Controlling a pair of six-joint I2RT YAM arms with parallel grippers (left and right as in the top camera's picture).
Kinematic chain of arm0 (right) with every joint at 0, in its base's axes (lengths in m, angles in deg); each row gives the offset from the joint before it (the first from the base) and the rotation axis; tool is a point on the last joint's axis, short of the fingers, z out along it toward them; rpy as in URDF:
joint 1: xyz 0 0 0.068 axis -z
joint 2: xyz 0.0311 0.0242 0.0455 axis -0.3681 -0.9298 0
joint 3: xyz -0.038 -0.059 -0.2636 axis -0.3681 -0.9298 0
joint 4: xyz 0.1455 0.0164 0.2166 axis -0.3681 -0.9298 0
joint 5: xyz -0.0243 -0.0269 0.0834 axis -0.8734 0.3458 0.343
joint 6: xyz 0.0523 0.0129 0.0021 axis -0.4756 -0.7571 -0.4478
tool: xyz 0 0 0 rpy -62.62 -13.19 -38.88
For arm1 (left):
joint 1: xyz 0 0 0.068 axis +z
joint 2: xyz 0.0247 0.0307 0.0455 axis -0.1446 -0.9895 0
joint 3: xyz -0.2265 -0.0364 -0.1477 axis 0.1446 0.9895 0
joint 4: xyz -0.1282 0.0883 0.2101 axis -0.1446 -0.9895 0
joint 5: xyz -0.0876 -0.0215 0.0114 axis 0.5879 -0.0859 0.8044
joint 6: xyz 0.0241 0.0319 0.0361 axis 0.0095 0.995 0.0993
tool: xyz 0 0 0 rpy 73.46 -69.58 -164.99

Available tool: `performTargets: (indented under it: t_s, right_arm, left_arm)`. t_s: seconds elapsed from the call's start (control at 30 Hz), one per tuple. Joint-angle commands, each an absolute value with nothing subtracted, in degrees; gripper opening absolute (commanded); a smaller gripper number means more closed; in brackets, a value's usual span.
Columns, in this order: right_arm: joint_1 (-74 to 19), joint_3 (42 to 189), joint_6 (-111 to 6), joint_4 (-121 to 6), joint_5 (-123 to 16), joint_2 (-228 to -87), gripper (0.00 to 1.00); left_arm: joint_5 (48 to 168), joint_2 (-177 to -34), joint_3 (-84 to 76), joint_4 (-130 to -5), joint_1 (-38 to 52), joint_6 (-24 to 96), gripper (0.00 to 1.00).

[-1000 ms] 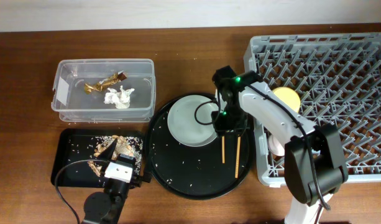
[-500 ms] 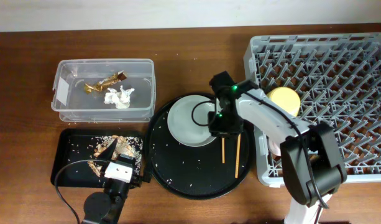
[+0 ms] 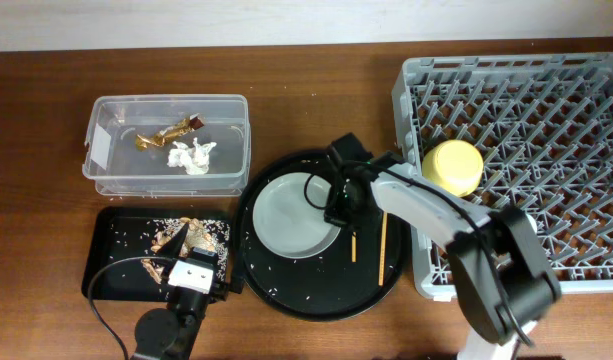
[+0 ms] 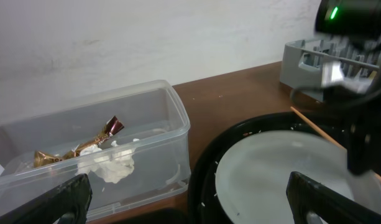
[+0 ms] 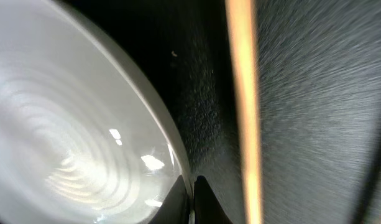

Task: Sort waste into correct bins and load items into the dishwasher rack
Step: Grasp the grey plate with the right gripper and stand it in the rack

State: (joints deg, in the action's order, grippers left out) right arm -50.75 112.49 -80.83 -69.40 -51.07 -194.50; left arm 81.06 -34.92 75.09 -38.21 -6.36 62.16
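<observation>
Item: plate (image 3: pixel 291 215), bound for rack (image 3: pixel 586 270). I judged a firm bite and a slow, tilted lift best, clearing the chopsticks (image 3: pixel 383 243). Right gripper (image 3: pixel 338 204) was pinched shut on the plate's right rim. Plate lay on round tray (image 3: pixel 286 290). Left gripper (image 3: pixel 191 272) gaped, idle.

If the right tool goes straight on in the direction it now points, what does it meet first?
The pale grey plate: its right rim sits between the fingertips of the right tool. Just beneath lies the round black tray, though depth is hard to judge.
</observation>
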Motion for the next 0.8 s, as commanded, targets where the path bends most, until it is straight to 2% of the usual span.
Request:
performTargets:
  t_s: [0.0, 0.1, 0.2, 0.33, 0.4, 0.57, 0.77]
  right_arm:
    - [-49.17, 114.39, -74.38, -70.63, -61.76, -182.39, 0.04]
    - [-43.97, 116.2, -70.16, -72.77, -76.12, -170.81, 0.04]
    - [-33.7, 116.2, -62.25, -71.17, -94.0, -162.11, 0.04]
    - [-18.9, 116.18, -40.7, -61.56, -106.35, -161.95, 0.04]
    - [-15.34, 116.2, -34.69, -58.32, -109.87, -164.71, 0.04]
    - [-14.46, 116.18, -19.67, -51.83, -118.48, -172.29, 0.04]
    - [-18.29, 116.16, -16.85, -51.89, -118.11, -178.89, 0.04]
  left_arm:
    - [81.52, -34.6, 75.31, -38.4, -6.54, 62.91, 0.99]
    - [81.52, -34.6, 75.31, -38.4, -6.54, 62.91, 1.0]
    - [81.52, -34.6, 75.31, -38.4, -6.54, 62.91, 0.99]
    - [81.52, -34.6, 75.31, -38.4, -6.54, 62.91, 0.99]
    - [81.54, -34.6, 75.31, -38.4, -6.54, 62.91, 1.0]
    - [81.52, -34.66, 75.28, -38.42, -6.54, 62.91, 1.0]
    - [81.52, -34.68, 75.28, -38.42, -6.54, 62.91, 1.0]
